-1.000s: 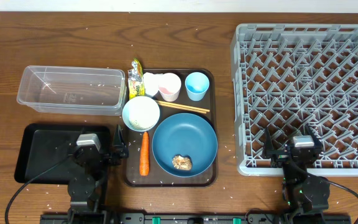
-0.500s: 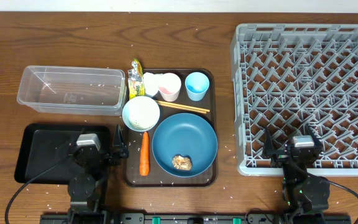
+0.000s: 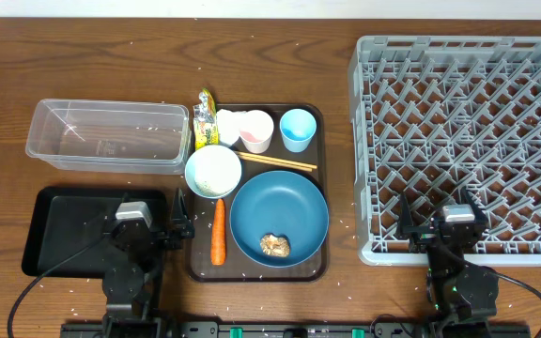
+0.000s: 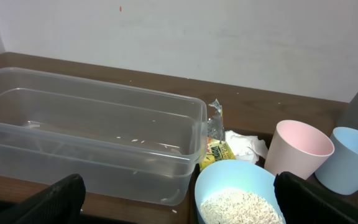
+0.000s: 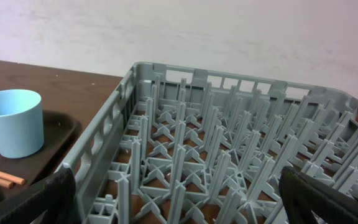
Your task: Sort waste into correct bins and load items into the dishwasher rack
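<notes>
**A:** Progress, as we see it?

**B:** None yet: nothing racked, nothing visibly binned. Rack (image 3: 458,113) far right; tub (image 3: 106,141) and black tray (image 3: 64,225) left. Plate (image 3: 285,202), bowl (image 3: 213,172), blue cup (image 3: 298,129), pink cup (image 3: 256,130), chopsticks (image 3: 275,161), carrot (image 3: 218,232), lump (image 3: 274,245), wrapper (image 3: 204,111) and paper (image 3: 226,122) sit on or by the brown tray (image 3: 201,268), centre.

**A:** Fingers?

**B:** Left fingers (image 4: 48,202) and right fingers (image 5: 36,202) are both spread wide, holding nothing.

**A:** Hidden?

**B:** Our left arm (image 3: 125,277) covers part of the black tray.

- Left gripper (image 3: 146,222): black throughout, with a small grey-topped camera block (image 3: 134,210) just behind the pincer.
- Right gripper (image 3: 440,222): same black build, with the same grey-topped block behind the pincer.
- Fingers (image 4: 61,198): matte black with narrow, tapering tips, one either side of the pincer gap.
- Cables (image 3: 36,274): thin and black, curving away behind each pincer.
- Arm housings (image 3: 125,280): black and rounded, farther behind the pincer.
</notes>
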